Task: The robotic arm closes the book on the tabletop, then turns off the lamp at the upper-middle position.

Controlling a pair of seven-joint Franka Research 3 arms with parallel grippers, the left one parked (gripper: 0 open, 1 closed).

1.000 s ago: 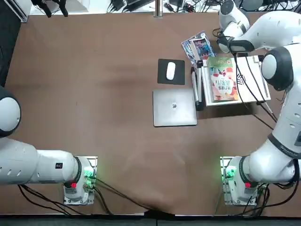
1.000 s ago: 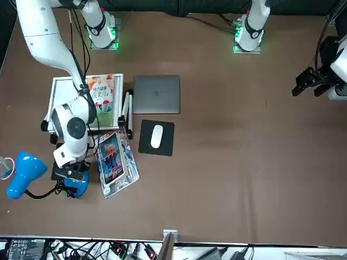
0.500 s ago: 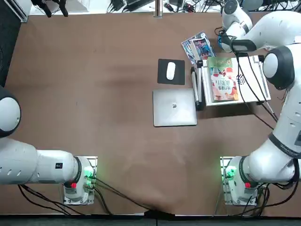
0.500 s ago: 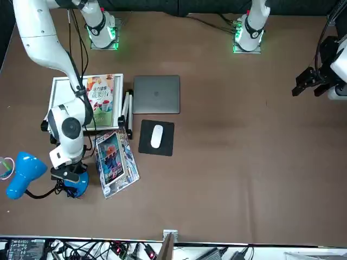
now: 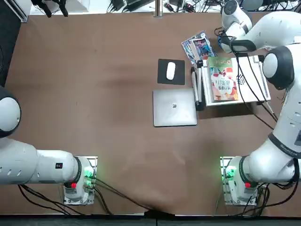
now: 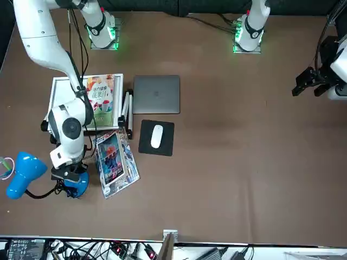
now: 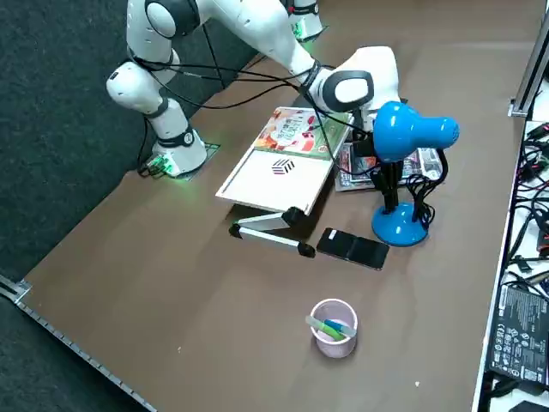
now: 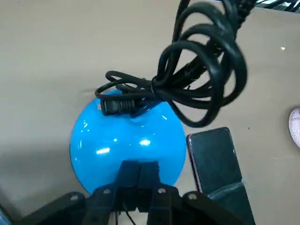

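The book [image 5: 222,79] lies closed, green cover up, on a white stand [image 5: 256,82]; it also shows in the front view [image 6: 102,100] and the side view [image 7: 296,130]. The lamp has a blue head [image 7: 412,130], a black neck and a round blue base [image 7: 399,225]. It stands at the far table edge beyond the book, base [image 6: 75,185] beside head [image 6: 24,173]. My right gripper [image 8: 138,165] is shut with nothing held, and its tips rest on the blue base [image 8: 129,138]. From the front, the gripper [image 6: 69,175] sits directly over the base.
A coiled black cable [image 8: 201,79] hangs by the lamp's neck. A black phone [image 7: 353,249] lies next to the base, and a pink-rimmed cup [image 7: 333,326] stands further out. A blue magazine [image 6: 114,160], mouse [image 6: 156,135] on its pad and grey laptop [image 6: 156,93] lie nearby.
The right arm's wrist has moved only slightly, with the gripper still at the lamp's base. Over the last half second it has hardly shifted.
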